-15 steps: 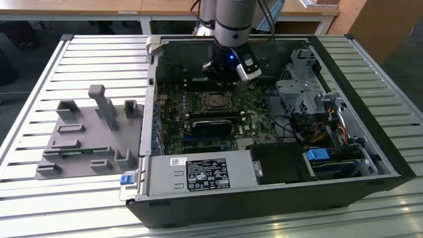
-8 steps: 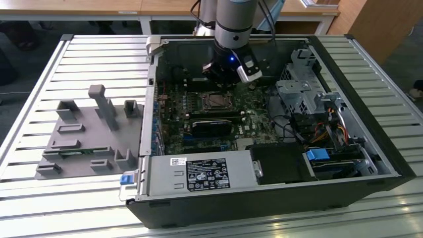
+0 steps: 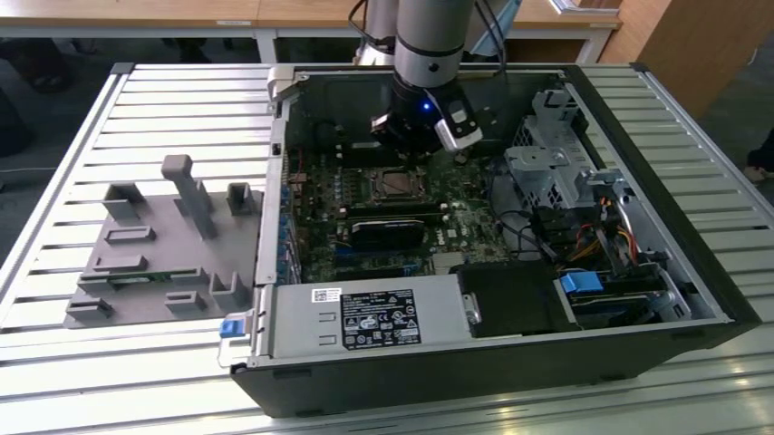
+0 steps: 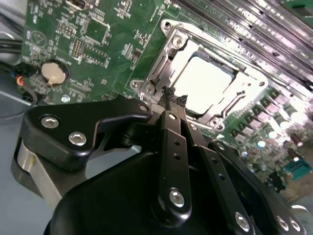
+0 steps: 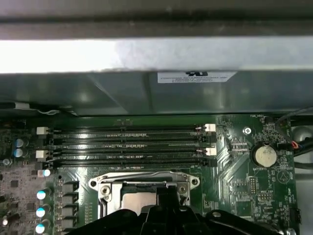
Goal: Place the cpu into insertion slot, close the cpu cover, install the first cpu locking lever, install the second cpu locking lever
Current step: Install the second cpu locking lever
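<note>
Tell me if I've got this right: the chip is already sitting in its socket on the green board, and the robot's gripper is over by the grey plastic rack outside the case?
Not quite. The cpu does sit in its socket, but the gripper hangs right above it inside the case, as the second wrist view shows, not at the grey rack.

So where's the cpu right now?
The cpu sits in the socket on the green board, framed by the cpu cover, just beyond the gripper in the second wrist view.
</note>
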`<state>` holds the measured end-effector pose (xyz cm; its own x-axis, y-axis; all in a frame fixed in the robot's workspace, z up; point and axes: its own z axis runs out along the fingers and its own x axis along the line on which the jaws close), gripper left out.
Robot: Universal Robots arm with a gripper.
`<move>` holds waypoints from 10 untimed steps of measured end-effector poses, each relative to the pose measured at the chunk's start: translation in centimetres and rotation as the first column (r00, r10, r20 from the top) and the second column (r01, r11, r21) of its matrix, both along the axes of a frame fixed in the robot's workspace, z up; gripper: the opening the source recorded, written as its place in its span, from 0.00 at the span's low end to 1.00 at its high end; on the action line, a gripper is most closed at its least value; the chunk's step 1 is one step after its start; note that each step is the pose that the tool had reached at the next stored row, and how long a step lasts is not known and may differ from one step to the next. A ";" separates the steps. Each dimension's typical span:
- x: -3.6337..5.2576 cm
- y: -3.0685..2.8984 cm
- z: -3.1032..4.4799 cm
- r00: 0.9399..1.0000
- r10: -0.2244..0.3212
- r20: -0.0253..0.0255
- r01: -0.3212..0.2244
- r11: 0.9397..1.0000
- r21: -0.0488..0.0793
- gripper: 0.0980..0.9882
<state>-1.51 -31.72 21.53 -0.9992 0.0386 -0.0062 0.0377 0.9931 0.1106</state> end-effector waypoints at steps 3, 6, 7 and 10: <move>0.01 0.00 0.99 1.000 0.000 0.000 0.000 1.000 0.000 0.01; 0.01 -0.06 1.83 1.000 0.000 0.000 0.000 1.000 0.001 0.01; 0.01 -0.13 1.91 1.000 0.000 0.000 0.000 1.000 0.001 0.01; 0.01 -0.62 1.96 1.000 0.000 0.000 0.000 1.000 0.001 0.01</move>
<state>-1.50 -32.34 23.49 -0.9992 0.0383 -0.0062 0.0374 0.9931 0.1113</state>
